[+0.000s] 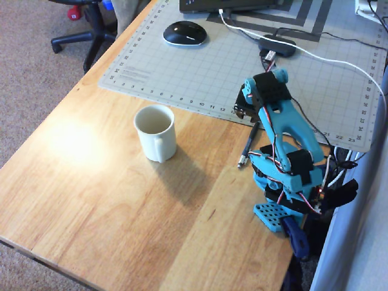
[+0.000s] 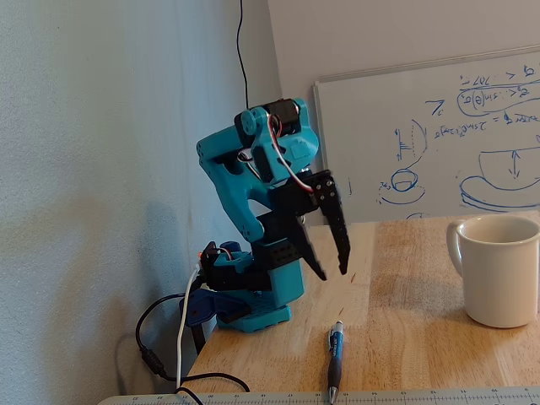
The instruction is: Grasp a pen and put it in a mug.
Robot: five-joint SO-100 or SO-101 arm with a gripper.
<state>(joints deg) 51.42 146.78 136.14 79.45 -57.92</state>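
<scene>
The dark pen [image 1: 248,145] lies on the wooden table just left of the arm's base, one end under the arm. In the fixed view the pen [image 2: 335,359] lies flat, pointing toward the cutting mat. My gripper [image 2: 333,272] hangs above it, fingers pointing down, open and empty, well clear of the pen. In the overhead view the blue arm [image 1: 280,124] hides most of the gripper. The cream-white mug [image 1: 156,132] stands upright and empty, handle toward the table's front, well left of the pen. It stands at the right edge of the fixed view [image 2: 502,270].
A grey cutting mat [image 1: 200,66] covers the far part of the table, with a black mouse [image 1: 185,33], a white cable [image 1: 315,57] and a dark hub [image 1: 277,45] on it. A whiteboard [image 2: 439,135] leans on the wall. The table's left edge [image 1: 54,115] drops to carpet.
</scene>
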